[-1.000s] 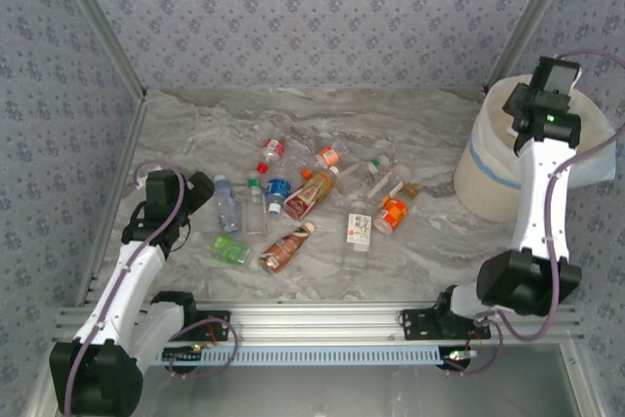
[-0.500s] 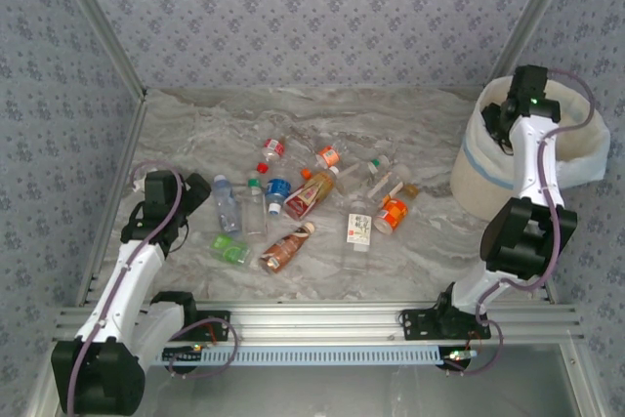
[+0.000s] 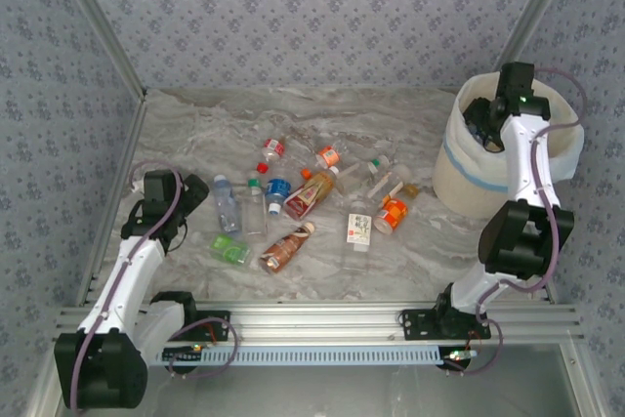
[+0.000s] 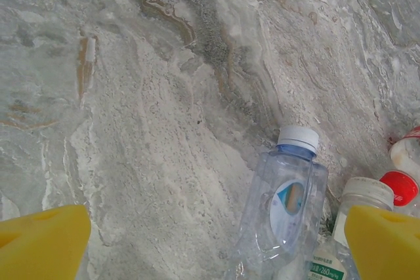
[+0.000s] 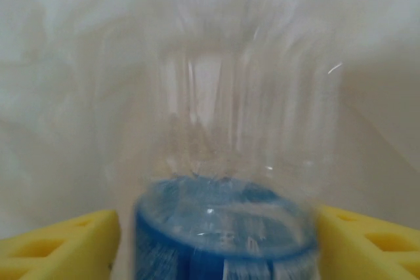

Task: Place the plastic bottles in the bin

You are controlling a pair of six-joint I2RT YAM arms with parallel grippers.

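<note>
Several plastic bottles (image 3: pixel 312 192) with red, orange, green and white caps lie scattered mid-table. My left gripper (image 3: pixel 192 188) hovers open just left of them; in the left wrist view a clear bottle with a white cap (image 4: pixel 285 195) lies between its yellow fingers (image 4: pixel 42 240), nearer the right one, untouched. My right gripper (image 3: pixel 480 130) reaches down into the mouth of the bin (image 3: pixel 459 178), a cream-bagged tub with a light blue band. In the right wrist view a blurred clear bottle with a blue label (image 5: pixel 226 227) sits between the parted fingers (image 5: pixel 59 244), a gap showing on its left side.
Patterned walls close in the table on three sides, with metal posts at the back corners. An aluminium rail (image 3: pixel 322 324) runs along the near edge between the arm bases. A red-capped bottle (image 4: pixel 399 188) and a white-capped one (image 4: pixel 367 195) lie by the left gripper's right finger.
The right arm has lowered its gripper into the bin and the jaws have widened around the blue-labelled bottle. The bin has shifted slightly left. The left arm has barely moved.
</note>
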